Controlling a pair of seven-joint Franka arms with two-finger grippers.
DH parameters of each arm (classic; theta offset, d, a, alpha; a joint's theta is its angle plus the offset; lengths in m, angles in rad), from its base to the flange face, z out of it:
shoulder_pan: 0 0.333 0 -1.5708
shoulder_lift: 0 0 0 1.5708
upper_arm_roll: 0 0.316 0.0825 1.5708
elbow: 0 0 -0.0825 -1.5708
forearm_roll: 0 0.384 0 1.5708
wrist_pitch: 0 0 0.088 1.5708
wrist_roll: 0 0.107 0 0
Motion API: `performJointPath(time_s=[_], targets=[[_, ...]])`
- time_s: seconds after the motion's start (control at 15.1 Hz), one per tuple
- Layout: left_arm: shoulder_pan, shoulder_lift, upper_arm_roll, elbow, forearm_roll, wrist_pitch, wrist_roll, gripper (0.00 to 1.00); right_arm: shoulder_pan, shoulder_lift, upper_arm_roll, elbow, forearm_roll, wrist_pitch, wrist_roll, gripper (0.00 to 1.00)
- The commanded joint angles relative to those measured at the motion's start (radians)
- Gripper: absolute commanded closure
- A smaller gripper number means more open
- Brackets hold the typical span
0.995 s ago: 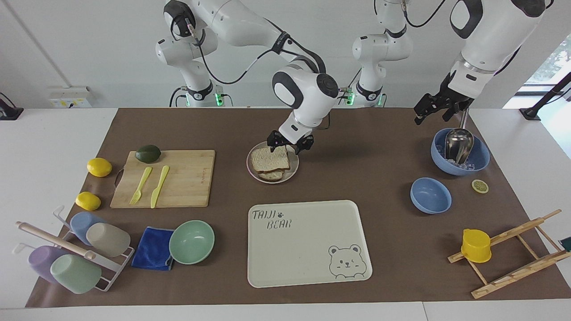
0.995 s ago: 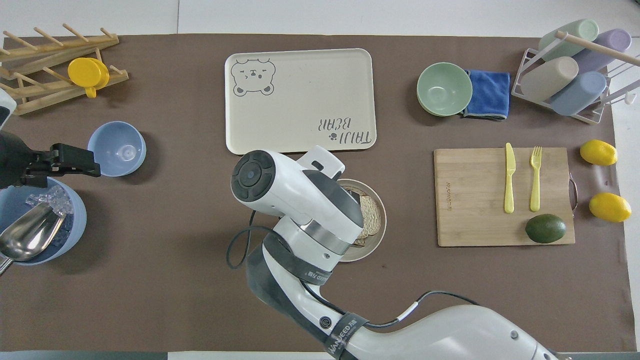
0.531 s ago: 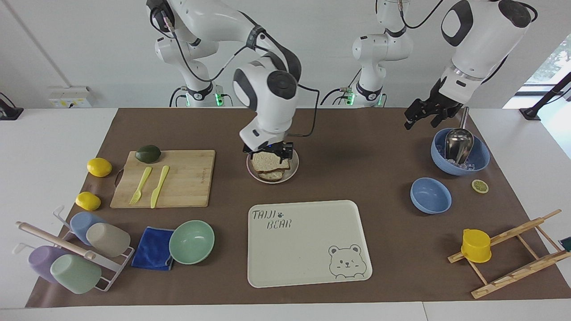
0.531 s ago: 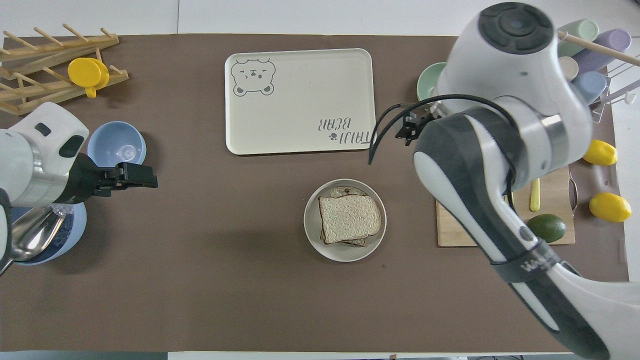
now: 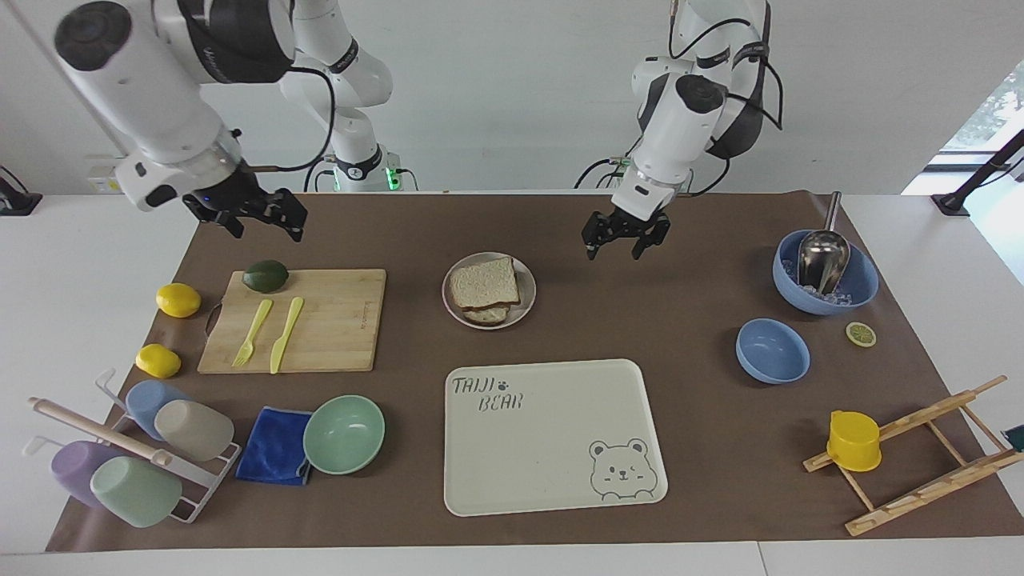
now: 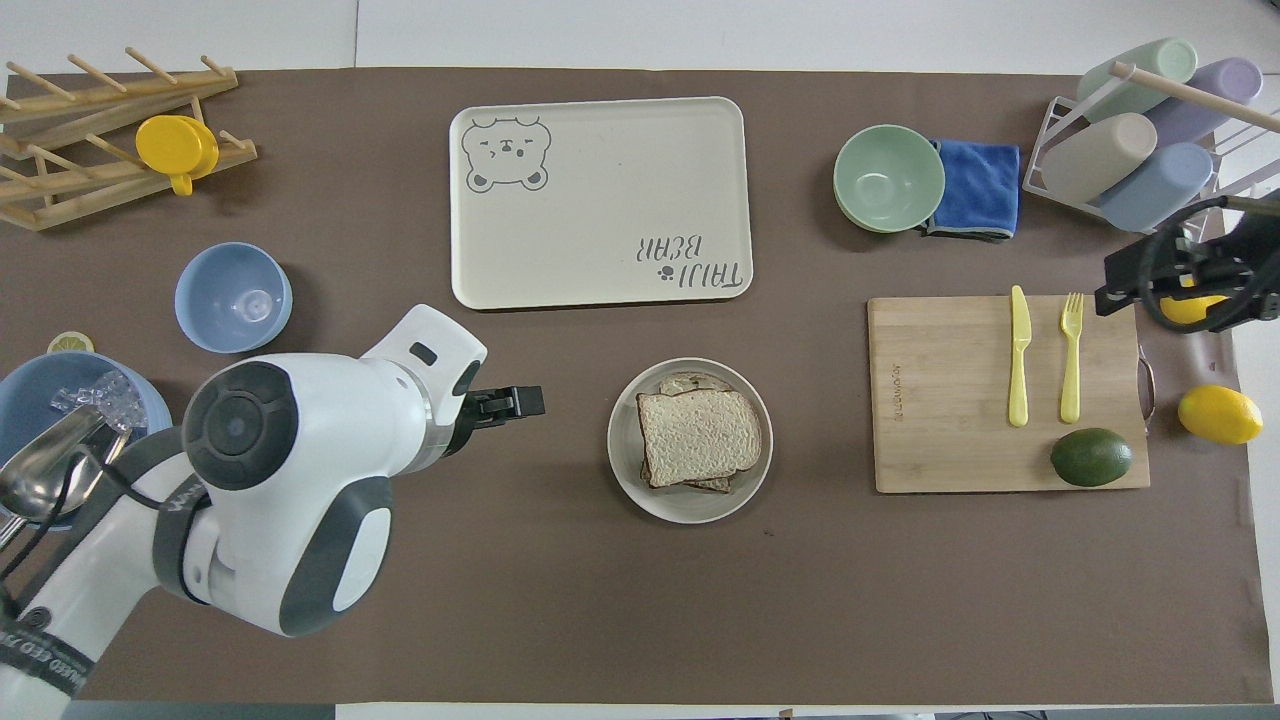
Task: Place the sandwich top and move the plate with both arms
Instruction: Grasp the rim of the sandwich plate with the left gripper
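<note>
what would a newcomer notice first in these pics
The stacked sandwich, its sandwich top uppermost, sits on the plate mid-table, nearer the robots than the cream bear tray. The left pincer hangs open over the mat beside the plate, while the right pincer is open, raised high on the cutting board's side of the table.

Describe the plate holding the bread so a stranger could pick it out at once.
Start at the large cream rectangular bear tray. Just nearer the robots sits a small round off-white plate, between the tray and the robots. Unlike the mint-green bowl and the blue bowls, it is shallow and carries stacked brown bread slices.
</note>
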Motion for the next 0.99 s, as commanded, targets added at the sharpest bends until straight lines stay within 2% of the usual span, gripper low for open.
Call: performJointPath(time_s=[0.0, 0.13, 0.27, 0.6, 0.93], targets=[[-0.098, 0.144, 0.019, 0.004, -0.008, 0.205, -0.091, 0.0, 0.014, -0.009, -0.033, -0.025, 0.023, 0.012, 0.008, 0.0], [-0.119, 0.223, 0.018, 0.012, -0.007, 0.259, -0.091, 0.0, 0.002, -0.029, -0.039, -0.07, 0.01, 0.079, -0.02, 0.0], [-0.138, 0.273, 0.018, 0.012, -0.008, 0.325, -0.091, 0.02, -0.01, -0.019, -0.039, -0.048, -0.019, 0.092, -0.124, 0.0], [-0.142, 0.284, 0.016, 0.016, -0.017, 0.331, -0.089, 0.14, -0.009, -0.009, -0.027, -0.046, -0.085, 0.103, -0.222, 0.0], [-0.143, 0.28, 0.012, 0.019, -0.024, 0.324, -0.089, 0.14, -0.013, -0.014, -0.029, -0.06, -0.068, 0.147, -0.169, 0.0]])
